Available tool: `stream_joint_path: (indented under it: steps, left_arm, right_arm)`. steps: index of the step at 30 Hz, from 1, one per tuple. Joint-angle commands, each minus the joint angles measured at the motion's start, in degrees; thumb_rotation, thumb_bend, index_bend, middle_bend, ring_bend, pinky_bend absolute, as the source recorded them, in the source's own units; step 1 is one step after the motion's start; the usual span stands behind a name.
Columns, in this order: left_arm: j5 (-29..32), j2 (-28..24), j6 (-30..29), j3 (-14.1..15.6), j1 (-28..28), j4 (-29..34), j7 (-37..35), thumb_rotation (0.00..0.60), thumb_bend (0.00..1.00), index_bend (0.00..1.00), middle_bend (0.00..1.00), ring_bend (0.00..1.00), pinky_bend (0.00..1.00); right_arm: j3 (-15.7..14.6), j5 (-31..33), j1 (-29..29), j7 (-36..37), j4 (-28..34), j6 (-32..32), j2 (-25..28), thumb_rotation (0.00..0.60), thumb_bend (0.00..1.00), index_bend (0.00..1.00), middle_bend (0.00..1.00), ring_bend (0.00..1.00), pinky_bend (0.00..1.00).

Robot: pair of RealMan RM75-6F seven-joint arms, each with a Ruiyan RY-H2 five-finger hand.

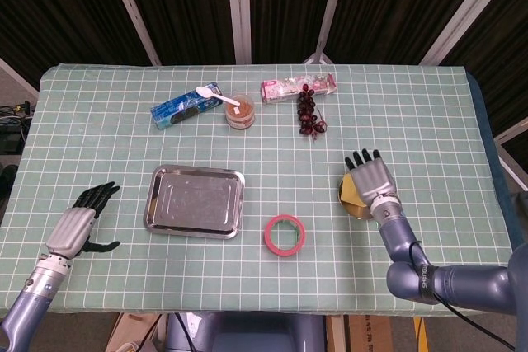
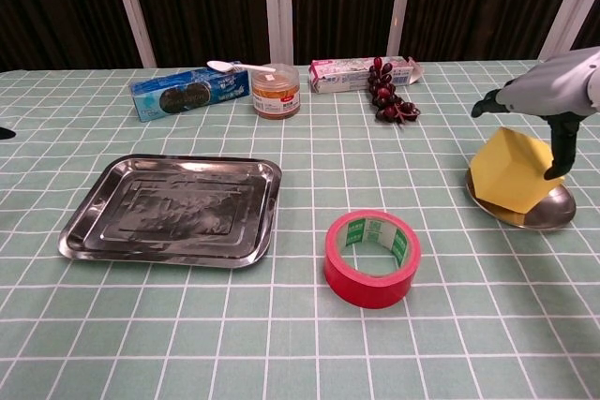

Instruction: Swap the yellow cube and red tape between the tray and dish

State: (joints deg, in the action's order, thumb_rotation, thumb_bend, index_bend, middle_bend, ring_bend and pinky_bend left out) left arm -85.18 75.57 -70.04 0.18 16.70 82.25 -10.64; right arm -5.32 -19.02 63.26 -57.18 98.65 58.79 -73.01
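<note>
The yellow cube (image 2: 511, 178) sits tipped on an edge in the small metal dish (image 2: 553, 214) at the right. My right hand (image 2: 553, 98) hovers over it with fingers spread; its thumb (image 2: 561, 149) hangs against the cube's right side. In the head view the right hand (image 1: 372, 180) covers most of the dish (image 1: 355, 213), and only a sliver of the cube (image 1: 348, 193) shows. The red tape (image 1: 285, 235) (image 2: 372, 258) lies flat on the cloth between the dish and the empty steel tray (image 1: 195, 201) (image 2: 173, 208). My left hand (image 1: 78, 225) rests open at the front left, holding nothing.
Along the back stand a blue cookie box (image 2: 178, 93), a jar (image 2: 276, 91) with a white spoon on it, a pink box (image 2: 361, 72) and a bunch of dark grapes (image 2: 389, 100). The green checked cloth covers the whole table.
</note>
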Motion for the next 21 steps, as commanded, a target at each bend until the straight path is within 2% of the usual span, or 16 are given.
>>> stream_joint_path:
  steps: [1,9,16,21]
  left_arm:
    - [-0.13,-0.08,-0.19,0.0,-0.03,0.14,0.1,0.6,0.03,0.0,0.01,0.0,0.0]
    - [-0.5,-0.62,-0.51,-0.08,0.08,1.27,0.39,0.6,0.03,0.0,0.01,0.0,0.0]
    - [-1.38,-0.81,-0.14,-0.32,1.09,3.18,2.13,0.6,0.03,0.0,0.01,0.0,0.0]
    - [-1.73,-0.68,1.01,-0.6,2.31,4.84,3.61,0.6,0.03,0.0,0.01,0.0,0.0]
  right_arm:
    - [0.15,-2.39,-0.57,1.06,0.37,0.84,0.46,0.6,0.22,0.0,0.0,0.0,0.05]
    - [0.43,-7.23,-1.69,1.4,5.25,4.66,4.8,0.6,0.22,0.0,0.0,0.0,0.04]
    - [0.57,-11.55,-3.0,-0.13,13.84,11.26,11.93,0.6,0.22,0.0,0.0,0.0,0.04]
    - [-0.21,-18.19,-7.38,4.37,17.67,15.39,17.55,0.6,0.22,0.0,0.0,0.0,0.04]
